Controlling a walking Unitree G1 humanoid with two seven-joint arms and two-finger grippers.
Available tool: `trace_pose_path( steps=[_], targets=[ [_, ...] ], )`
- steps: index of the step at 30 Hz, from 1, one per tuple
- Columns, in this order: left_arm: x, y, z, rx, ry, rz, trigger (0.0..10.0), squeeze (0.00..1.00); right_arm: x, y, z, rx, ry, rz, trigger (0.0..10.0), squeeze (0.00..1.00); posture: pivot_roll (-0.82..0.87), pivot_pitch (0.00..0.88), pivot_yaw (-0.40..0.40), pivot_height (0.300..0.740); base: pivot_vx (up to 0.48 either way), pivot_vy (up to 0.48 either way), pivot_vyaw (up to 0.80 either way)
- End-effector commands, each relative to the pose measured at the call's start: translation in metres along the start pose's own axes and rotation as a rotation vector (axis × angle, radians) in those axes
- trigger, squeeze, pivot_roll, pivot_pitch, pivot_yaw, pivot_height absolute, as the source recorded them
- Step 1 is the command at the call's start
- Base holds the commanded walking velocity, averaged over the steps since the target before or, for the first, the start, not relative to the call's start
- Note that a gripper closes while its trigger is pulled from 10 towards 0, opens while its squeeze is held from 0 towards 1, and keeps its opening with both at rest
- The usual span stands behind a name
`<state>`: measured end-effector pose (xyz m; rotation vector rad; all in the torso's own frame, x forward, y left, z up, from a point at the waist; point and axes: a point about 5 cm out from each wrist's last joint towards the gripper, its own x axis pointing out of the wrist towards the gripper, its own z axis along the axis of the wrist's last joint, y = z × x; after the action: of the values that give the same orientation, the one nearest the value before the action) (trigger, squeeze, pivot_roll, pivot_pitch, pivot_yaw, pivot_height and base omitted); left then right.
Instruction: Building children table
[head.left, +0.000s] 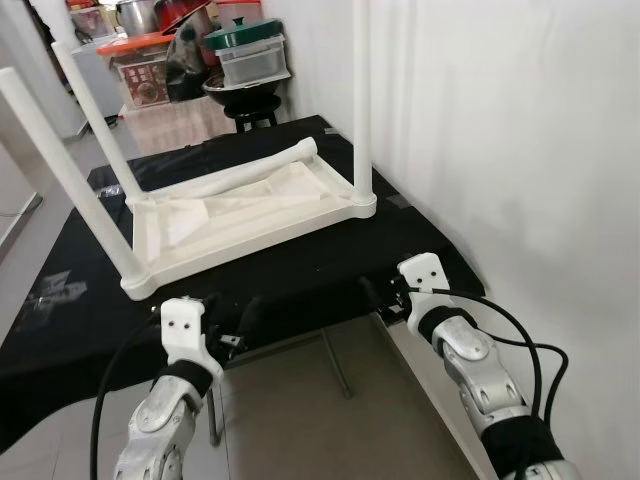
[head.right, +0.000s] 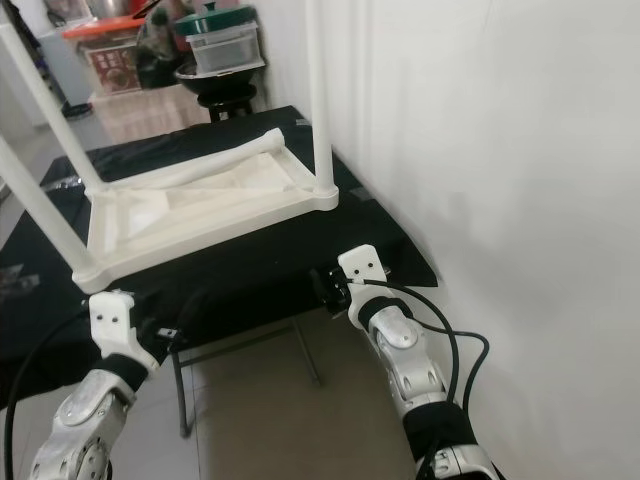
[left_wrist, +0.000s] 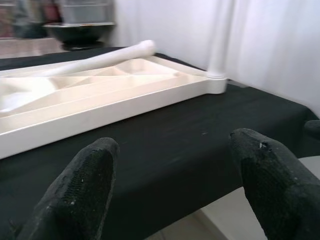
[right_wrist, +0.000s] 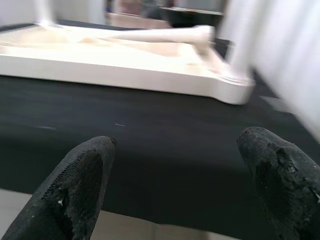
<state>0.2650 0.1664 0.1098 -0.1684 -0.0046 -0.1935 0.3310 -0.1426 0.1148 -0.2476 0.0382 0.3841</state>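
A white plastic children's table top lies upside down on a black-covered table. Three white legs stand up from its corners: two on the left and one on the near right. A loose fourth leg lies across its far side, also seen as the loose leg. My left gripper hovers at the black table's near edge, open and holding nothing, its fingers spread. My right gripper is at the same edge further right, open and holding nothing, below the corner with the upright leg.
A white wall runs close along the right side. Pots and plastic containers are stacked on a stool behind the table. The table's metal frame shows beneath the cloth, above the tiled floor.
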Motion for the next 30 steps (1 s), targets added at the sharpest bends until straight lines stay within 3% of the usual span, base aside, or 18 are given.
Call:
trace_pose_path(
  steps=[1, 7, 17, 23, 26, 30],
  targets=[
    [-0.002, 0.007, 0.001, 0.000, -0.003, 0.021, 10.0, 0.00, 0.004, 0.011, 0.008, 0.023, -0.039, 0.040, 10.0, 0.00, -0.18, 0.000, 0.096, 0.740, 0.274, 0.000, 0.80],
    [0.006, -0.003, 0.005, 0.001, -0.019, -0.016, 10.0, 0.00, 0.009, 0.009, 0.015, 0.035, -0.058, 0.010, 10.0, 0.00, -0.18, 0.000, 0.099, 0.740, 0.297, 0.000, 0.13],
    [0.007, -0.007, 0.007, 0.002, -0.025, -0.034, 10.0, 0.00, 0.011, 0.007, 0.022, 0.035, -0.085, 0.015, 10.0, 0.00, -0.17, 0.000, 0.100, 0.740, 0.307, 0.000, 0.32],
    [0.007, -0.010, 0.007, 0.005, -0.024, -0.047, 10.0, 0.00, 0.013, 0.010, 0.028, -0.026, -0.091, 0.117, 10.0, 0.00, -0.16, 0.000, 0.102, 0.740, 0.311, 0.000, 0.00],
    [0.006, -0.010, 0.007, 0.008, -0.024, -0.045, 10.0, 0.00, 0.013, 0.012, 0.030, -0.066, -0.085, 0.203, 10.0, 0.00, -0.15, 0.000, 0.093, 0.740, 0.311, 0.000, 0.63],
    [0.004, -0.009, 0.006, 0.008, -0.022, -0.038, 10.0, 0.00, 0.014, 0.014, 0.032, -0.078, -0.090, 0.220, 10.0, 0.00, -0.14, 0.000, 0.092, 0.740, 0.308, 0.000, 0.80]
  ],
)
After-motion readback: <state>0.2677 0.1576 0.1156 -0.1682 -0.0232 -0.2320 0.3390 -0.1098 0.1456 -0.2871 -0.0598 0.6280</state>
